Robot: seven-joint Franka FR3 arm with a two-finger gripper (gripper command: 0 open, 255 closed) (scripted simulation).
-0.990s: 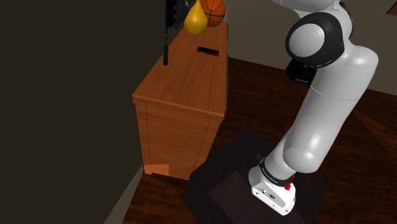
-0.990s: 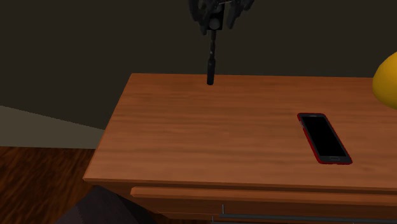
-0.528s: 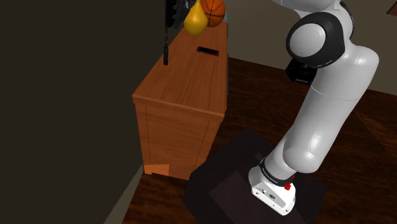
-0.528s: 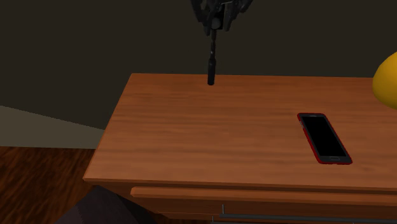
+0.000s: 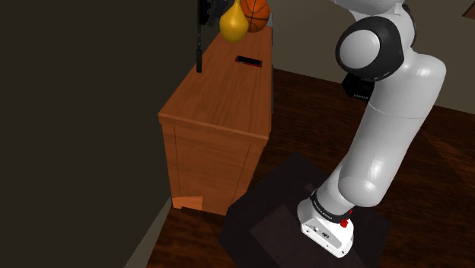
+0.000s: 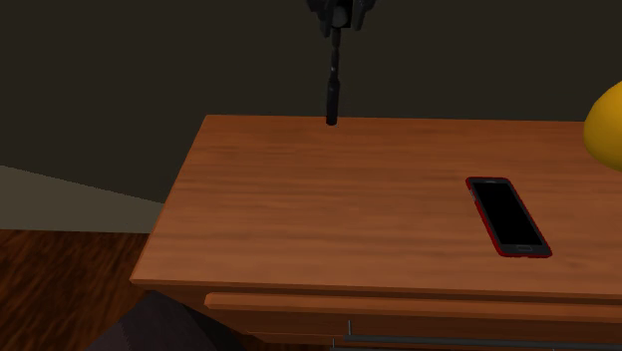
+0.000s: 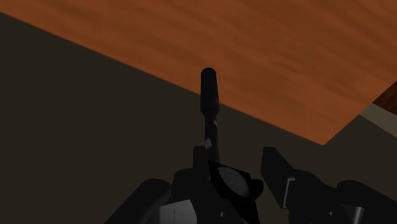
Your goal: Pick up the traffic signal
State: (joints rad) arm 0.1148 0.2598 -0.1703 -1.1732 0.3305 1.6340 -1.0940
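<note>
Up above the back edge of the wooden dresser (image 6: 329, 229) we see the black gripper (image 6: 341, 10) clamped on the traffic signal (image 6: 334, 80). The signal is a dark, slim thing, its head between the fingers and its thin pole hanging straight down. In the second exterior view the pole's thicker end sits level with the dresser's far edge, against the dark wall (image 6: 150, 80) behind. We cannot tell from there whether it touches the wood. In the wrist view the pole runs away from the gripper. Its rounded end shows against the brown top just inside its edge, not over the dark area beyond. One finger (image 7: 277, 170) stands just beside the signal's head and the other lies tight along its opposite side, so we read the gripper as closed on the head.

On the dresser top, well apart from the signal, a smartphone in a red case (image 6: 506, 216) lies flat, screen up. Farther along, at the second exterior view's right edge, part of a yellow pear (image 6: 606, 118) comes in. In the shoulder view it stands next to a basketball (image 5: 257, 11) at the dresser's far end. The white arm (image 5: 388, 129) rises from its dark stand (image 5: 266, 221) on the wooden floor (image 5: 304, 95) and reaches up past the shoulder view's top edge.
</note>
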